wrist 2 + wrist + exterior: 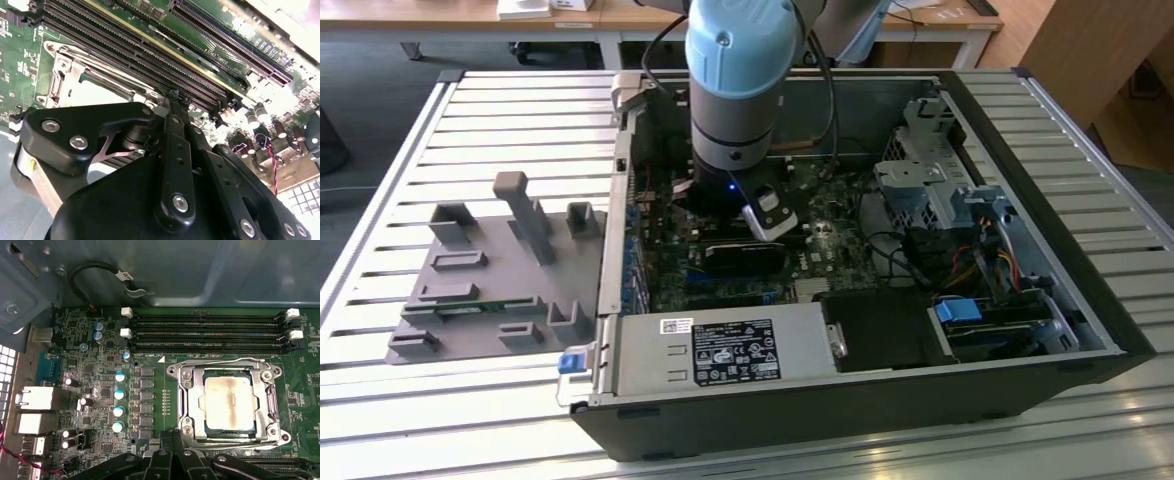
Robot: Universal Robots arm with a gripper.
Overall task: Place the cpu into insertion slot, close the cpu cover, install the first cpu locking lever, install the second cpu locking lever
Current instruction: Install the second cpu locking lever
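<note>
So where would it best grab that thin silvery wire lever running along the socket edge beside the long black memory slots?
The thin silvery wire lever: probably its straight middle stretch, from directly above, pinched across. It lies flat along the silvery metal socket frame, with the long black memory slots close alongside, blocking sideways approaches.

Slatted table (480, 110), perhaps wooden desk (921, 20) behind

Even daylight washes the slatted table (454, 120) in the exterior view; the open case (881, 300) interior lies in shadow. In the second wrist view, glare bleaches the frame at 1 o'clock, and the near gripper (172, 95) is soft. The first wrist view is sharp, evenly lit.
</note>
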